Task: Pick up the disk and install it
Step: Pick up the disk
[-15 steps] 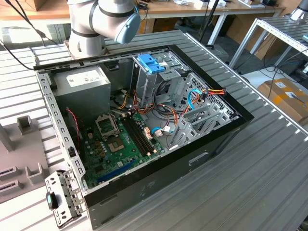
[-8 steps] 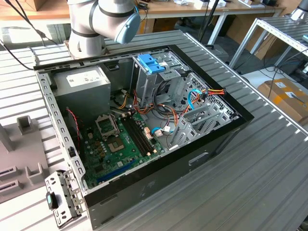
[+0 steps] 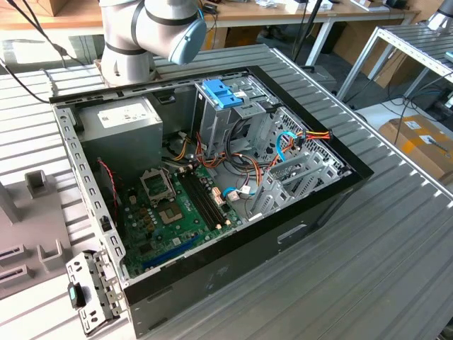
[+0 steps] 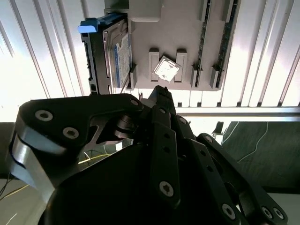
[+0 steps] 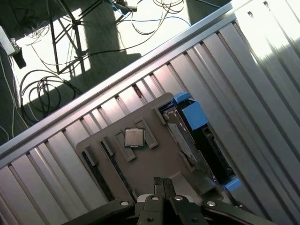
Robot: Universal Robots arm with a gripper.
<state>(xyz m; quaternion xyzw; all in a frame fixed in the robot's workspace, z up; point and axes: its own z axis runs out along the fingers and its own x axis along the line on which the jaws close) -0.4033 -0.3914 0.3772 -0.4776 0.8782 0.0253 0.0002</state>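
Note:
The disk is a silver-grey drive with blue side rails. It stands on its edge in a slot of a grey holder plate that lies on the ribbed metal table. The second wrist view shows the disk with its white label facing sideways. My gripper hangs above the holder plate, apart from the disk and nearer the plate's middle. Its black fingers are shut together with nothing between them.
A square processor chip and dark memory sticks also sit in the holder. The open computer case holds a light-blue drive tray, a grey power-supply box and a green board. Cables lie on the floor.

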